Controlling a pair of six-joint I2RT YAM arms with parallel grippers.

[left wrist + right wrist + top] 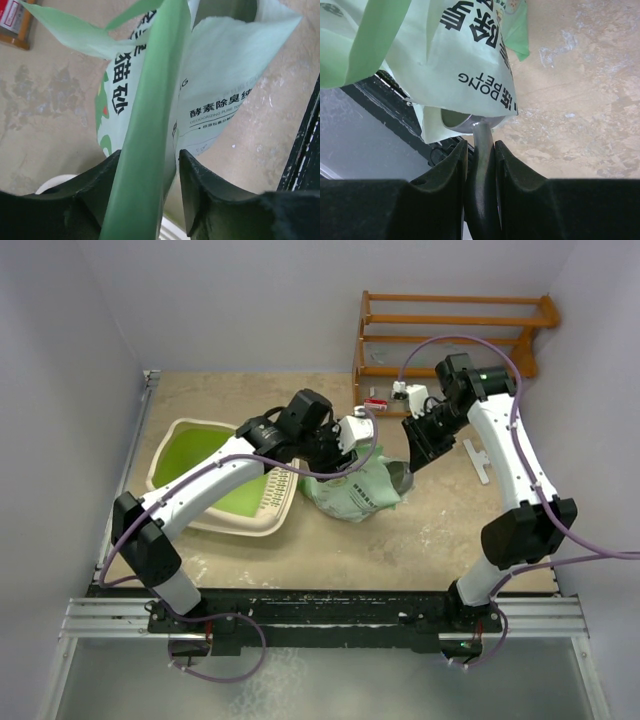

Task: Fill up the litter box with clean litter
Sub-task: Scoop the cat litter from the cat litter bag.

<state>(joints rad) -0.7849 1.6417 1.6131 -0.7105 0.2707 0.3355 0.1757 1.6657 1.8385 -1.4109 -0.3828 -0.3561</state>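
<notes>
The litter box (183,430), cream with a green inside and a slotted grille (277,495), lies at the left. Beside it stands a light green printed bag (352,492). My left gripper (368,445) is at the bag's top; in the left wrist view a fold of the bag (150,115) runs between its fingers, which stand open (150,167) with a slim gap on the right. My right gripper (480,147) is shut on the handle of a shiny metal scoop (481,131), whose bowl is tucked into the bag (445,60). The clean litter is hidden.
A wooden rack (450,330) stands against the back wall at the right. A small red and white item (377,402) lies inside its frame, and a white tool (478,460) lies right of my right gripper. The black base frame (320,605) runs along the near edge.
</notes>
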